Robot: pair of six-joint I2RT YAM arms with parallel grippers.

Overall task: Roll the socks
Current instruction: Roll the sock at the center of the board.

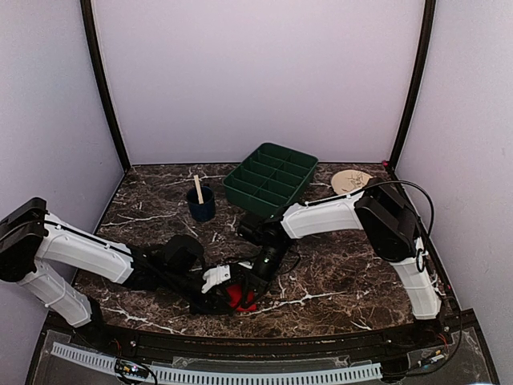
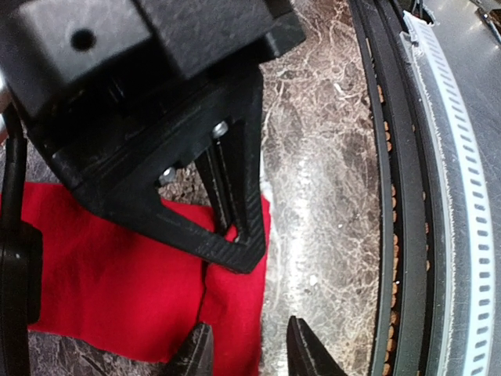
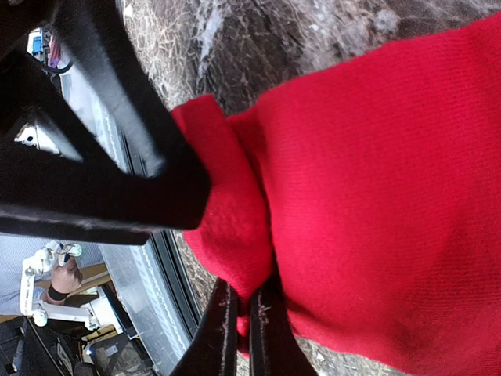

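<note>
Only a bright red sock (image 1: pixel 238 297) shows, lying bunched on the marble table near the front edge. In the right wrist view the red sock (image 3: pixel 376 196) fills the frame, and my right gripper (image 3: pixel 243 333) is shut on a fold of it. My left gripper (image 2: pixel 252 354) stands open at the sock's front edge, and a strip of the red sock (image 2: pixel 117 274) lies between its fingertips (image 2: pixel 309 352). The right gripper (image 2: pixel 228 239) rests on the sock beside the left one. In the top view both grippers meet over the sock, the left gripper (image 1: pixel 218 279) beside the right gripper (image 1: pixel 255 282).
A green compartment tray (image 1: pixel 271 178) stands at the back centre, a dark blue cup (image 1: pixel 201 204) with a wooden stick to its left, a tan round disc (image 1: pixel 350 180) to its right. The table's black front rail (image 2: pixel 391 235) and a white slotted strip (image 2: pixel 470 196) run close by the sock.
</note>
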